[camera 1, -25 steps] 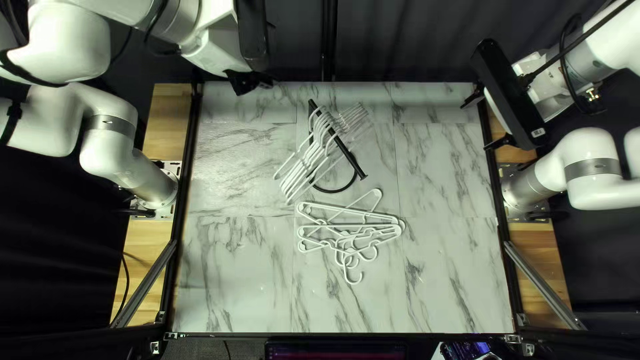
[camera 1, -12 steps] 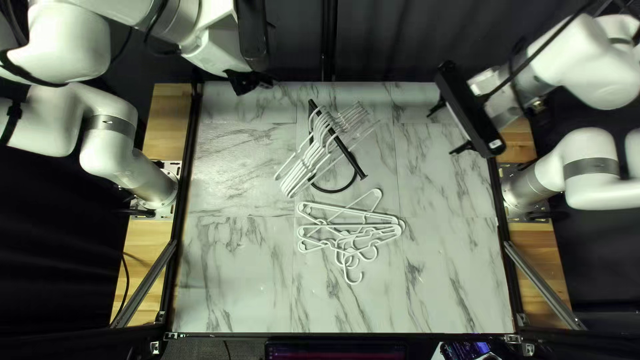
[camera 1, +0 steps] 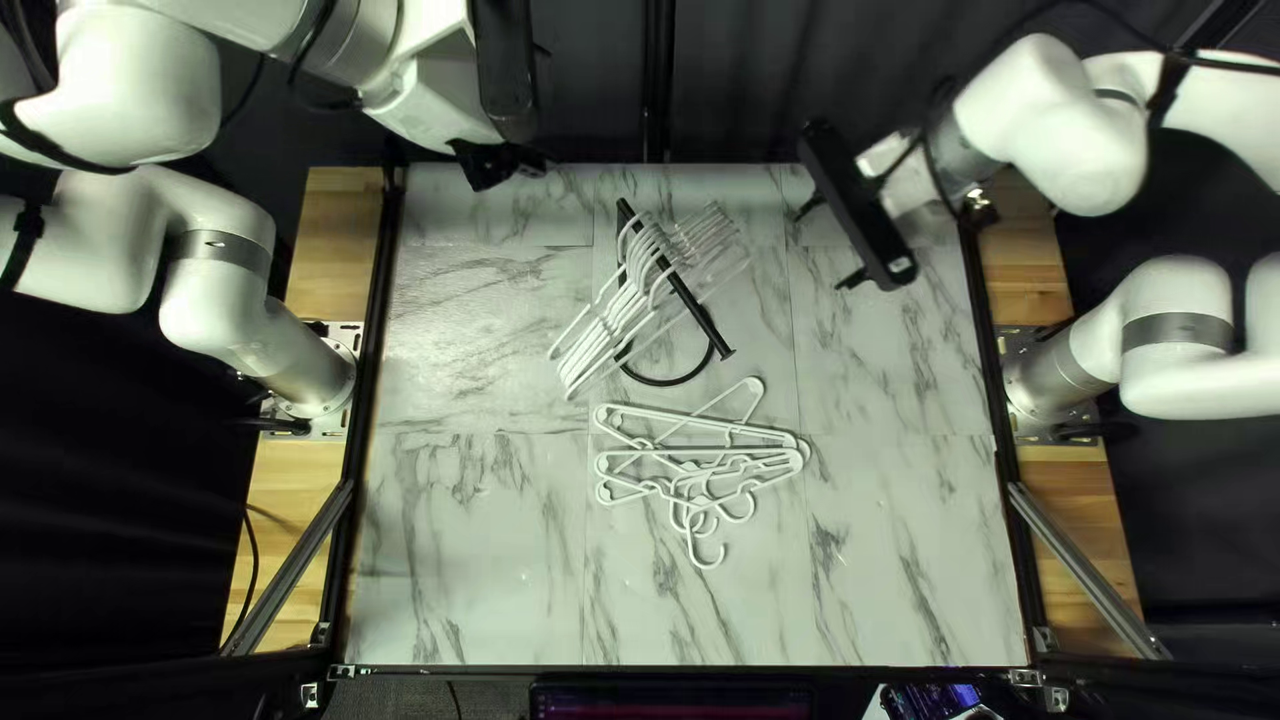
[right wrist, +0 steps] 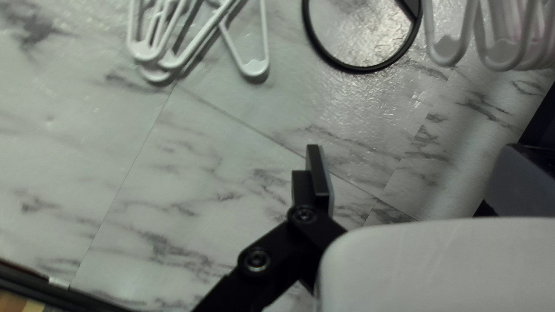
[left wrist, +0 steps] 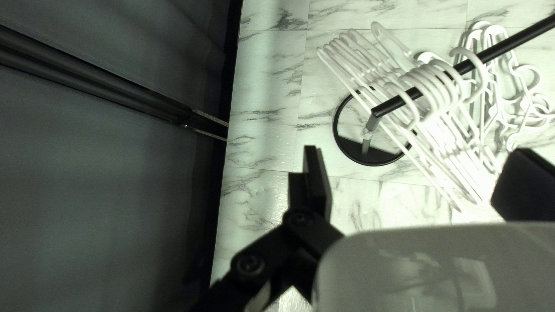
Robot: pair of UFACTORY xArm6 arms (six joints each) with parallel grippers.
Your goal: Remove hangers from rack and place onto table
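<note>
At the upper left of the top left view my left gripper [camera 1: 496, 163] hangs over the table's far edge. My right gripper [camera 1: 830, 246] is right of the rack [camera 1: 674, 276], above the table. White hangers [camera 1: 638, 296] hang in a row on the rack's black bar. More white hangers [camera 1: 700, 454] lie overlapping on the table nearer the front. In the left wrist view my left gripper [left wrist: 413, 173] is open, the hung hangers [left wrist: 442, 92] ahead of it. My right gripper [right wrist: 407, 179] is open and holds nothing in the right wrist view, with hanger ends [right wrist: 448, 46] ahead.
The marble-patterned table [camera 1: 467, 560] has black rails along its left and right edges. A dark curtain [camera 1: 800, 80] stands behind its far edge. The rack's ring base [right wrist: 361, 70] rests on the table between the hung hangers and the lying pile.
The right arm has swung left from the table's right edge toward the rack. The hung hangers sway slightly. My left arm and the pile on the table have stayed in place.
</note>
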